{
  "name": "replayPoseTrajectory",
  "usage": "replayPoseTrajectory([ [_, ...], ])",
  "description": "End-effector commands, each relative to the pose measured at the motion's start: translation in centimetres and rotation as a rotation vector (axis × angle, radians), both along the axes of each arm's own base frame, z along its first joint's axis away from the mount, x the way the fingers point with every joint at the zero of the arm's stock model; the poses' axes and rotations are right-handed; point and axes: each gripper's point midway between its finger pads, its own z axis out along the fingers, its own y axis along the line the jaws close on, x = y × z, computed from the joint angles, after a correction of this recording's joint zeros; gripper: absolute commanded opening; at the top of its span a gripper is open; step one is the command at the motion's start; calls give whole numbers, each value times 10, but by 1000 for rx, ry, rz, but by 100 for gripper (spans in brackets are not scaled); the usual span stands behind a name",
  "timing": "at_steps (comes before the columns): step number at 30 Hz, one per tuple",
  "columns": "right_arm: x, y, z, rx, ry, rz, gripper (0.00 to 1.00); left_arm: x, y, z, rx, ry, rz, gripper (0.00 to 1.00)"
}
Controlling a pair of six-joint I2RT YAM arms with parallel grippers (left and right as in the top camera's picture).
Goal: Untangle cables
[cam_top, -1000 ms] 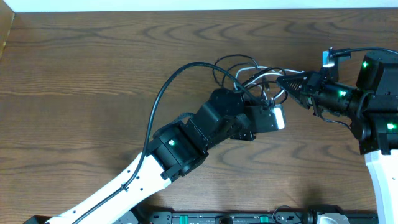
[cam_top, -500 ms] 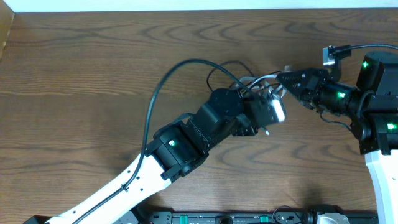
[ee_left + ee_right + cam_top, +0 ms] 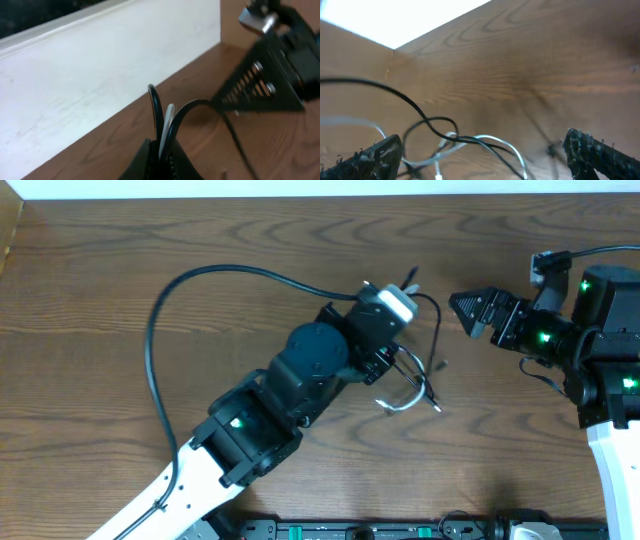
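Observation:
My left gripper (image 3: 161,152) is shut on both cables: the thin black cable (image 3: 155,107) and the white cable (image 3: 169,117) rise side by side from between its fingers. Overhead, the left gripper (image 3: 396,368) sits at the table's middle. The white cable (image 3: 400,402) loops out below it, and the black cable (image 3: 438,330) curves off to its right. My right gripper (image 3: 468,311) stands open, apart from the cables and to their right. In the right wrist view its fingers (image 3: 375,155) are spread wide, with the tangled black cable (image 3: 427,122) and white cable (image 3: 495,139) hanging beyond them above the wood.
The left arm's thick black cable (image 3: 160,320) arcs over the table's left half. A pale wall (image 3: 100,75) borders the table's far edge. The right arm's base (image 3: 610,380) fills the right side. A black rail (image 3: 400,530) runs along the front edge.
The right gripper has opened, let go of the cables and drawn back to the right. The left arm has swung and turned its wrist, pulling the cables left.

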Motion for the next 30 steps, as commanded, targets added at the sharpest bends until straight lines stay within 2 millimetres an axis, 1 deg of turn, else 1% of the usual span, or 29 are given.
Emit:
replayPoseTrajectory([
  [1, -9, 19, 16, -65, -148, 211, 99, 3, 4, 15, -85, 11, 32, 8],
  [4, -21, 37, 27, -41, -237, 371, 99, 6, 0, 13, -85, 13, 32, 7],
  [7, -28, 47, 32, -35, -280, 447, 99, 7, -6, 15, -149, 43, 23, 7],
  [11, -27, 51, 31, -45, -285, 452, 99, -10, -27, 30, -222, 48, -132, 7],
  [14, -24, 51, 34, -49, -308, 452, 99, -14, -31, 34, -268, 75, -157, 7],
  [17, -20, 51, 39, -57, -340, 450, 99, -20, -35, 33, -302, 122, -186, 8],
  [22, -11, 48, 44, -68, -366, 417, 99, -49, -53, 35, -315, 167, -377, 7],
  [24, -5, 45, 41, -83, -358, 394, 99, -59, -58, 37, -333, 195, -439, 8],
  [26, 2, 40, 33, -108, -334, 364, 99, -73, -63, 39, -335, 212, -524, 8],
  [28, 10, 33, 22, -140, -292, 319, 99, -84, -66, 39, -333, 226, -585, 7],
  [30, 21, 18, 5, -164, -204, 211, 99, -89, -67, 39, -330, 235, -619, 7],
])
